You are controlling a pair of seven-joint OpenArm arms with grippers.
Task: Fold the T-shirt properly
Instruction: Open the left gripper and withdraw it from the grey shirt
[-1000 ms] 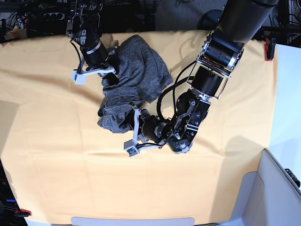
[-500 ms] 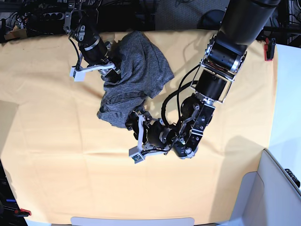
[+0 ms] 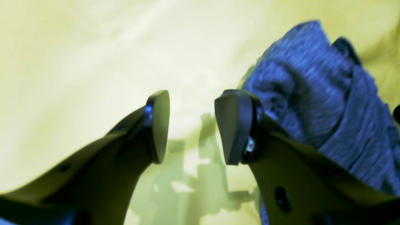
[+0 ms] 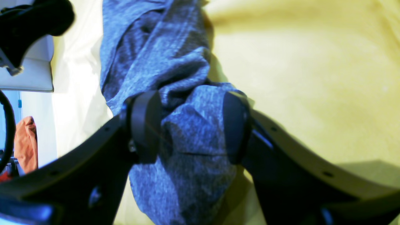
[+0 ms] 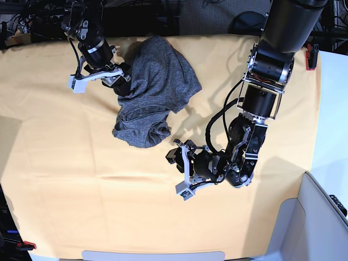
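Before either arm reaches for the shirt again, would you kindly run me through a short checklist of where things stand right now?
1. Left hand empty: ok, its fingers are apart with only the yellow cloth between them.
2. Left hand clear of the T-shirt: ok, it sits off the lower edge of the bundle in the base view.
3. Right hand released: cannot tell, its fingers straddle a fold of grey fabric, contact unclear.
4. T-shirt laid flat for folding: not ok, it lies crumpled in a heap.
5. Sleeves and hem located: cannot tell, they are buried in the bunching.
6. T-shirt fully on the yellow cloth: ok.
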